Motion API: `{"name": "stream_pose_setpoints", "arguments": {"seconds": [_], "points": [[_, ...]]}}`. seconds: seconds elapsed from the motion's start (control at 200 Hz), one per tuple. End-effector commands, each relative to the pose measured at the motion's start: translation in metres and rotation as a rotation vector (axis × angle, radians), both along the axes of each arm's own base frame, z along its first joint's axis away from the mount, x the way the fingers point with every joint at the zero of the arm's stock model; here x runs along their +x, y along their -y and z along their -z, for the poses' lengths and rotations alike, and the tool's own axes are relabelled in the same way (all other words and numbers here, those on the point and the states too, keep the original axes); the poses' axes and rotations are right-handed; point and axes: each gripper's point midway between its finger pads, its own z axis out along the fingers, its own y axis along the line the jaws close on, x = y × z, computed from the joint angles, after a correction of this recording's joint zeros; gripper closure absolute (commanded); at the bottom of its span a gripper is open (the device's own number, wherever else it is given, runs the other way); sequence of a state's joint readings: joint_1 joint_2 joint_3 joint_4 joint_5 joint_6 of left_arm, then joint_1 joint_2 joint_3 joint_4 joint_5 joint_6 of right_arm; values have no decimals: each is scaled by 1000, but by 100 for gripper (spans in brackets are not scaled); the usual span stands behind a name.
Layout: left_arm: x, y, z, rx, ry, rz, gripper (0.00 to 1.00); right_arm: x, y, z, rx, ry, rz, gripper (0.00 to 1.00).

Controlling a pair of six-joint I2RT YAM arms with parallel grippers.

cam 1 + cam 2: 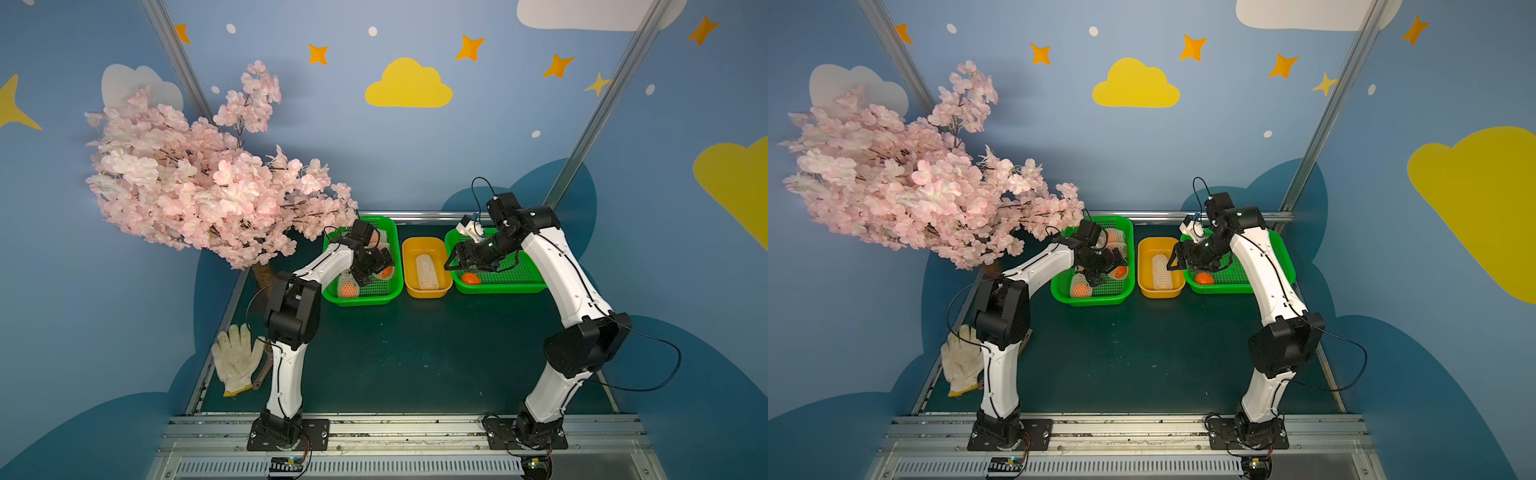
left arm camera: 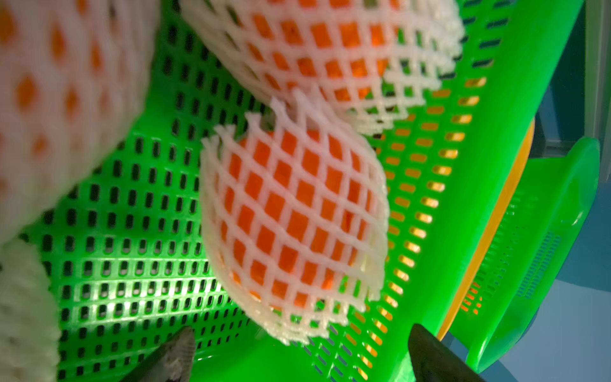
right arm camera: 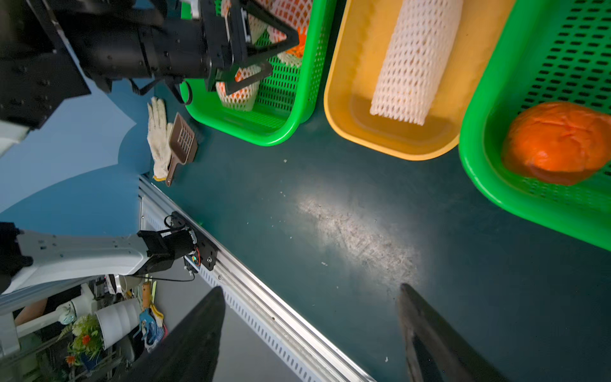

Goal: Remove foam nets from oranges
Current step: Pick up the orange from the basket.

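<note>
Bench: dark green tabletop (image 1: 415,353), three containers in a row along its far side.

Left container: green perforated plastic basket (image 1: 361,298). It held several oranges wrapped in white foam mesh. The left arm hid part of the load in both top views, so no full count was taken. In the left wrist view, one round netted orange (image 2: 294,215) lay on the basket floor close to the wall on the tub side, with the net's frayed ends open. It touched a second netted orange (image 2: 330,49). A third netted orange (image 2: 49,99) was blurred, close to the lens.

Left gripper (image 2: 301,355): fingers spread wide with nothing between them. The tips were low inside the basket, just short of the first netted orange. Contact could not be made out.

Middle container: yellow-orange plastic tub (image 1: 428,294). One empty white foam mesh sleeve (image 1: 428,272) lay lengthwise on its bottom.

Right container: second green perforated basket (image 1: 498,287). One bare bright orange fruit (image 3: 558,142) sat in the near corner on the tub side.

Right gripper (image 3: 310,294): fingers apart and empty. It hung above the tabletop in front of the baskets, short of the bare fruit and clear of it.

Other items: a white knitted glove (image 1: 237,361) and a brown slotted plastic scoop (image 3: 182,142) lay together at the left table edge. A pink artificial blossom tree (image 1: 199,187) stood at the far left.
</note>
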State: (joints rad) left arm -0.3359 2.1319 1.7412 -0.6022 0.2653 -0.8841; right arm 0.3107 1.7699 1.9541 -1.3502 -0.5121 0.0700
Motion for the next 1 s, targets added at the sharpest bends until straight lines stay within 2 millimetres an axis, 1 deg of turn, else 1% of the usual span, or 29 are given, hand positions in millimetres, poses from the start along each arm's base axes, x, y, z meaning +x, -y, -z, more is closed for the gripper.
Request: {"name": "stream_pose_setpoints", "arguments": {"seconds": [0.0,0.1,0.26,0.425,0.586,0.696,0.831,0.996], "points": [[18,-8,0,-12,15,-68,0,-18,-2,-12,28,15,-16,19],[26,-11,7,-36,18,-105,0,-31,-3,-15,37,13,-25,19],[35,-6,18,-74,1,-120,1,-45,2,-11,27,2,-20,19],[41,0,26,-94,-9,-120,2,-51,4,-10,28,1,-15,19],[46,3,28,-105,12,-118,4,-54,5,-11,32,5,-12,19],[49,7,27,-117,31,-109,7,-55,5,-8,32,-2,-12,19],[50,7,29,-120,39,-102,14,-57,4,-6,40,-7,-14,19],[47,7,33,-132,30,-90,22,-58,4,-3,42,-13,-14,19]]}}
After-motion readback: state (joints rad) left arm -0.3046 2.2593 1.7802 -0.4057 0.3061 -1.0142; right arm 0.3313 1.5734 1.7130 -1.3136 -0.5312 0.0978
